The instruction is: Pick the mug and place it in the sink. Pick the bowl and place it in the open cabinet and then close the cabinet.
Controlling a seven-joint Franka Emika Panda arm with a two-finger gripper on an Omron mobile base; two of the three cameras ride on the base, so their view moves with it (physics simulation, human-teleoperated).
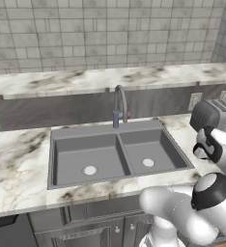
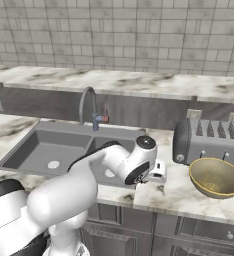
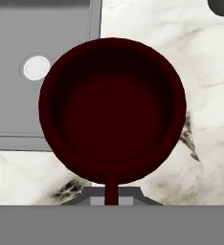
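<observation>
Maroon fills the middle of the hand view: the mug [image 3: 112, 110] seen from straight above, its dark inside open to the camera, with a thin handle or rim strip running down to the bottom edge where the gripper [image 3: 111, 200] sits. The jaws are closed tight on that lower part of the mug, so the mug hangs in the grip above the seam between the marble counter [image 3: 200, 95] and the right edge of the sink [image 3: 61, 28]. One pale round drain [image 3: 36, 67] shows beside the mug's left rim.

From the right base view the hand [image 2: 154, 172] hovers over the sink's front right corner, near the counter edge; the mug itself is hidden behind the wrist there. The grey double-basin sink [image 2: 44, 145] lies to the left with its curved tap [image 2: 89, 107] behind it. On the counter to the right stands a grey four-slot toaster [image 2: 209, 140], and just in front of it, touching or nearly so, rests the yellowish bowl [image 2: 216, 177], upright.

In the left base view both basins of the sink [image 1: 115, 154] and the tap [image 1: 119, 106] are plain.

No brand, label or writing can be read on the mug, toaster, tap or wall outlets [image 1: 194, 100].
</observation>
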